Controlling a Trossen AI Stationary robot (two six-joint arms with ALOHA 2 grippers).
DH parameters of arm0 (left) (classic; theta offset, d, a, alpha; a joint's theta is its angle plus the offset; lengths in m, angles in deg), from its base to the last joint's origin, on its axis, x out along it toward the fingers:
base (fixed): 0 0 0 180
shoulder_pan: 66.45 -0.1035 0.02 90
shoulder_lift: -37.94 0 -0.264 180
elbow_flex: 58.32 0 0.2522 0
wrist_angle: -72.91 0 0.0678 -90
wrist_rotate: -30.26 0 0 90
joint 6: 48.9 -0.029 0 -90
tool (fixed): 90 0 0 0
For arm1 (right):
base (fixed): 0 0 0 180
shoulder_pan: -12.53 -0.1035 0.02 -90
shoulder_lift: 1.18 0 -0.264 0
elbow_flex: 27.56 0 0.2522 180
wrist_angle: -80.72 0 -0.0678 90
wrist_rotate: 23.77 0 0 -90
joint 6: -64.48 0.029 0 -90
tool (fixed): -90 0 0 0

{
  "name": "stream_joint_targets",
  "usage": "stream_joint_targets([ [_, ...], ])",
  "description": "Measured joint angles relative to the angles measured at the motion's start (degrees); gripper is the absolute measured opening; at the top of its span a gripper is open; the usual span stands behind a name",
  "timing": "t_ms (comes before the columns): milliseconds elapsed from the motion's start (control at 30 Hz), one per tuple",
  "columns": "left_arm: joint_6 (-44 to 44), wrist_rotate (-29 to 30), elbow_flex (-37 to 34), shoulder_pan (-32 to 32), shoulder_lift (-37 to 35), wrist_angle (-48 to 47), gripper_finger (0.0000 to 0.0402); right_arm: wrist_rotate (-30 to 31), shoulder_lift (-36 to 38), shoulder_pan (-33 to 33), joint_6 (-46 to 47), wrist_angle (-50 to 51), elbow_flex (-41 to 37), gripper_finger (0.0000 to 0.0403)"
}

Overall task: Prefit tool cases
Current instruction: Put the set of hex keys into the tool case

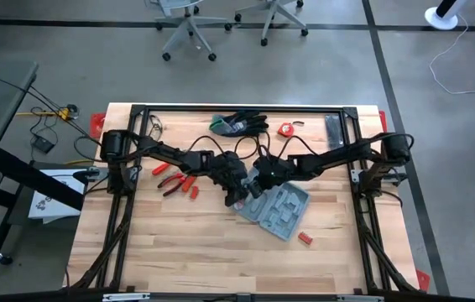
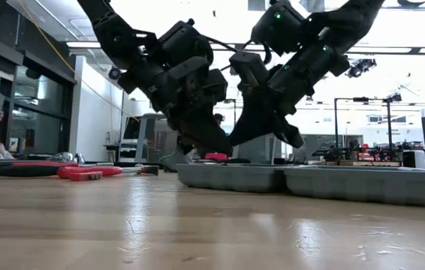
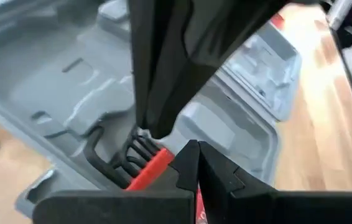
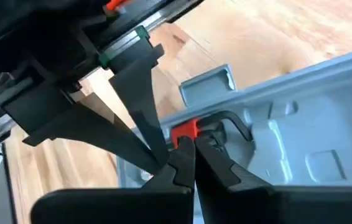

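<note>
The grey-blue tool case (image 1: 278, 210) lies open on the table, its moulded recesses facing up; the low view shows both halves (image 2: 310, 180) flat on the wood. A hex key set, black keys in a red holder (image 3: 148, 169), lies in the case half nearer the table's left edge. My left gripper (image 1: 239, 195) and my right gripper (image 1: 257, 186) meet over that half, both pointing down. The left gripper (image 3: 196, 163) is shut at the red holder. The right gripper (image 4: 188, 155) is shut too, with its tips at the holder (image 4: 184, 132). My left gripper has its two shut fingers at the hex key set's red holder (image 3: 163, 160), slanting down from the table's left. The set lies in the case's recess, its black keys (image 3: 111, 158) sticking out beyond the holder. My right gripper has its shut fingertips (image 3: 150, 127) at the keys, right beside the red holder, coming from above and from the table's right. Whether it pinches them, only presses or doesn't touch them at all, I cannot tell.
Red-handled pliers (image 1: 175, 181) lie to the left of the case. Black-and-green gloves (image 1: 237, 124), a red tape measure (image 1: 285, 129) and a narrow dark bar (image 1: 332, 127) lie near the far edge. A small red piece (image 1: 305, 239) lies near the case's near corner.
</note>
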Motion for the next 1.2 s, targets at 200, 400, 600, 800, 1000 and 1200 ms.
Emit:
stream_joint_targets([
  [200,-1.18,0.79,0.35,0.12,3.15,-3.99,0.0,-0.66,-3.73,0.02,-0.65,1.12,0.04,0.0],
  [400,-1.58,-0.34,0.28,0.1,3.65,-4.15,0.0,-0.77,-3.85,0.07,0.32,1.28,0.07,0.0],
  [600,-1.14,1.21,-0.11,0.03,0.69,-3.73,0.0,-0.15,0.73,0.04,-0.14,3.92,0.07,0.0],
  [800,0.56,2.87,-0.11,0.15,-3.69,-3.35,0.0,-1.03,4.53,0.07,-3.61,10.99,0.07,0.0],
  [1000,8.03,9.52,-0.58,2.02,-9.52,-7.56,0.0,-5.03,8.02,2.54,-12.52,19.51,0.07,0.0],
  [1200,20.63,16.96,-4.31,8.71,-11.31,-8.13,0.0,-10.52,8.69,7.7,-22.36,20.66,0.07,0.0],
])
